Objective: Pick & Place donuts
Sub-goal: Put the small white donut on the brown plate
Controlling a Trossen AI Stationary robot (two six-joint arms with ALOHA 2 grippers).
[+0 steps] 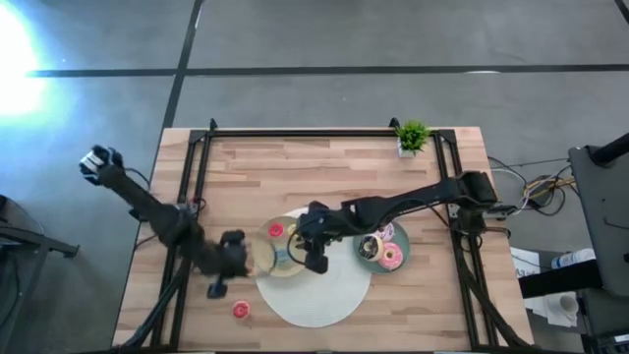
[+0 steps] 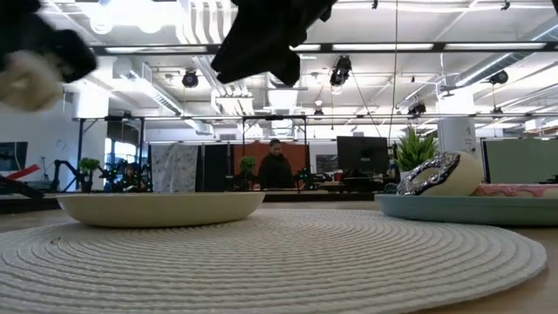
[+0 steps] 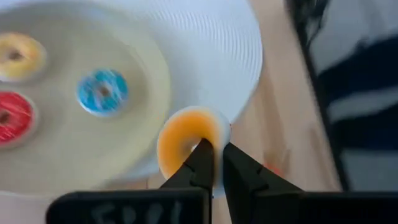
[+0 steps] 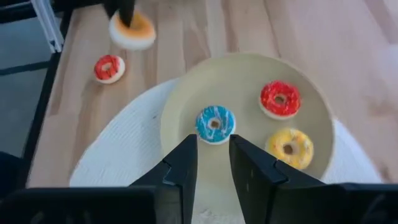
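Observation:
My left gripper point(image 1: 236, 254) is shut on the mini orange donut point(image 3: 186, 142), just left of the beige plate point(image 1: 295, 267). The donut also shows in the right wrist view point(image 4: 132, 31). The plate lies on the white round mat point(image 1: 314, 295) and holds three mini donuts: red point(image 4: 280, 98), yellow point(image 4: 289, 148) and blue point(image 4: 214, 123). My right gripper point(image 4: 212, 155) is open and empty above the blue donut. Another red mini donut point(image 1: 241, 310) lies on the wood. The teal plate point(image 1: 366, 258) holds the pink point(image 1: 391, 258), chocolate point(image 1: 370, 246) and lilac-white point(image 2: 440, 174) donuts. My left gripper pinches one side of the orange donut's ring point(image 3: 219, 132) between its two fingers. One finger point(image 3: 200, 155) stands at the hole and the other outside the rim. The donut is lifted clear, above plate height in the low view point(image 2: 26, 78).
A small potted plant point(image 1: 411, 136) stands at the table's far right corner. Black frame rails run along the left point(image 1: 192, 197) and right point(image 1: 457, 197) sides. Bare wood lies at the far half of the table point(image 1: 314, 172). A person point(image 2: 275, 164) shows far off in the room.

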